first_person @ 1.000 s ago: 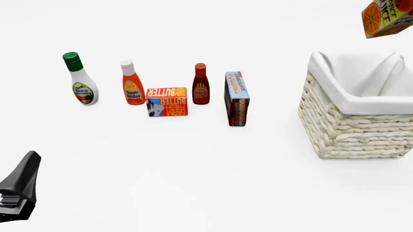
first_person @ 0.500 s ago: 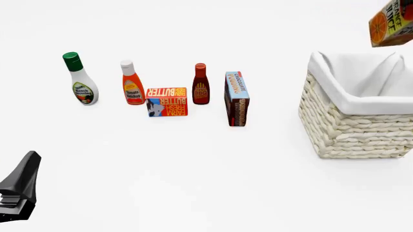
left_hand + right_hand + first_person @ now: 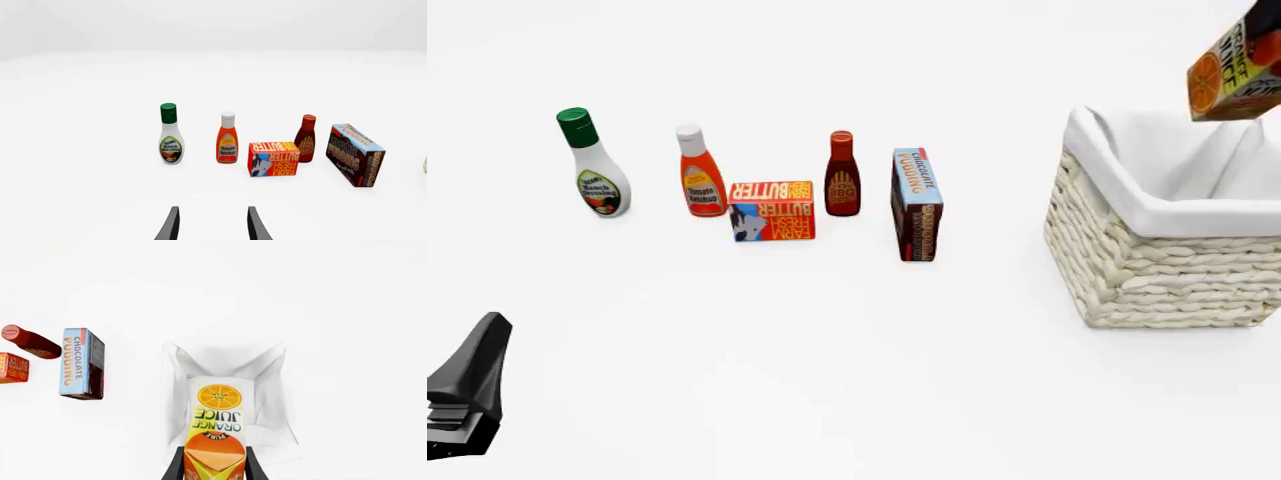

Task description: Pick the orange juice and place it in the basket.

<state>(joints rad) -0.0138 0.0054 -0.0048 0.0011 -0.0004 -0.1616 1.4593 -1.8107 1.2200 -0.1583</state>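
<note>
Left wrist view: the left pincer (image 3: 212, 227) stands open with nothing between its two dark fingers (image 3: 171, 226), low over the tabletop (image 3: 100, 190). Beyond its tips stands a row of groceries: a ranch dressing bottle (image 3: 171, 134), a ketchup bottle (image 3: 227, 138), a butter box (image 3: 273, 158), a BBQ sauce bottle (image 3: 306, 138) and a chocolate pudding box (image 3: 355, 154). Neither task object shows here.

Front view: the orange juice (image 3: 1236, 66) hangs in the air at the frame's edge, above the far side of the basket (image 3: 1154, 265) and clear of its rim. The carton is tilted, not upright. The right pincer itself is out of this frame but for its dark fingertips at the top right corner; the left arm rests well away from it.

Right wrist view: the right pincer (image 3: 213, 467) is clamped on the orange juice, a finger on either side of the gabled top. The carton's long axis runs straight out from the pincer along the fingers, gable end nearest the pincer, base pointing down into the white-lined opening of the basket directly beyond.

As a judgement, the carton should behave as a stiff, fairly light box with smooth, possibly slippery printed walls that could dent under hard squeezing. Flat opposite faces near the top, as held here, look like the sound place to grip, though the long body below could swing.
</note>
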